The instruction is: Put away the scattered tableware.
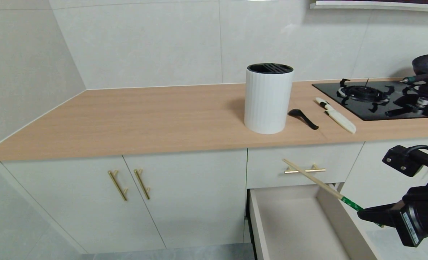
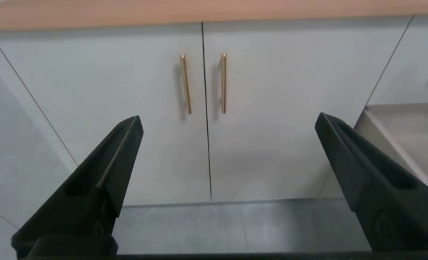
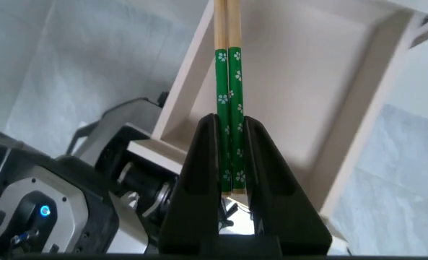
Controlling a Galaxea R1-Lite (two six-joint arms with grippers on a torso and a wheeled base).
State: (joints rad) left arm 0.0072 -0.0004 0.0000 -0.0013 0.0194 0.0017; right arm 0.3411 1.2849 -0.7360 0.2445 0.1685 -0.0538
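Since the right gripper [image 1: 362, 213], clamped on the chopsticks [image 1: 318, 182], hangs beside the open drawer [image 1: 253, 216], I'd lower them level before release; a spoon [image 1: 302, 118] and knife [image 1: 336, 115] lie on the wooden counter [image 1: 145, 119] below tiled walls [image 1: 145, 39]. Left wrist: the left gripper [image 2: 228, 123] gapes before cabinet doors [image 2: 286, 108]. Right wrist: the chopsticks' green ends are pinched

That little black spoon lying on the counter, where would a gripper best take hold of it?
Probably by the slim handle, near its middle, coming straight down from above with the fingers across it. The black spoon lies flat on the counter, so nothing can slip under it; its bowl end sits near the white holder, while the handle points away.
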